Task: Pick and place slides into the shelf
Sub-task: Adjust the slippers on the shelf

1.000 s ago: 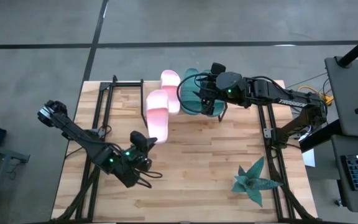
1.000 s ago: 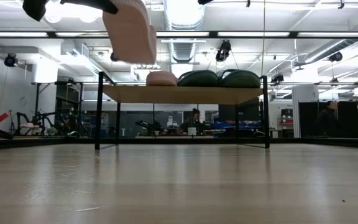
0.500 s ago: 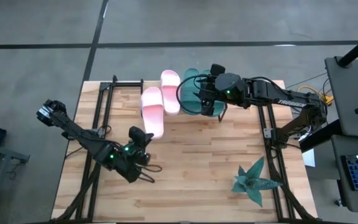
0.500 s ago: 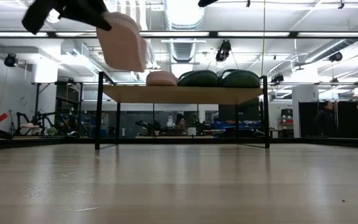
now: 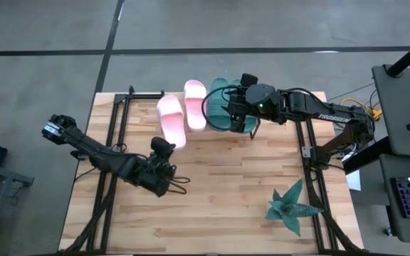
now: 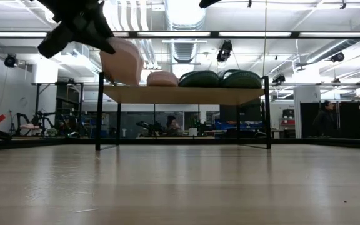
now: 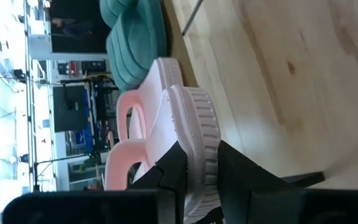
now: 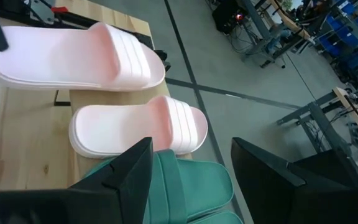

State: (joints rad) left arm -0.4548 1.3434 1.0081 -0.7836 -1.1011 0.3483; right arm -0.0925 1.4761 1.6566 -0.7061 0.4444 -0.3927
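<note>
My left gripper (image 5: 165, 146) is shut on a pale pink slide (image 5: 171, 121) and carries it at the shelf's left end, just above the level of its board (image 6: 183, 95). A second pink slide (image 5: 194, 105) and two dark green slides (image 5: 218, 107) rest sole-down on the shelf. My right gripper (image 5: 235, 114) hangs open above the green slides (image 8: 191, 186) and touches nothing. The low view shows the held slide (image 6: 122, 60) beside the resting pink one (image 6: 162, 79). My left gripper pinches the pink slide's heel end (image 7: 196, 158) between its two fingers, one on the footbed, the other under the sole. The fingers come from the table's near side, slanting slightly down, along the slide. The slide is lifted clear of the table, toe toward the far edge.
A spiky teal plant (image 5: 290, 206) lies at the table's near right. Black frame rails (image 5: 112, 135) run along both sides of the wooden table. The shelf's thin black legs (image 6: 98, 112) stand at the far part of the table.
My left gripper has gone toward the table's far edge and down, still shut on the pink slide. The slide has come down from high above the table to about the height of the shelf board, and now sits beside the other pink slide.
</note>
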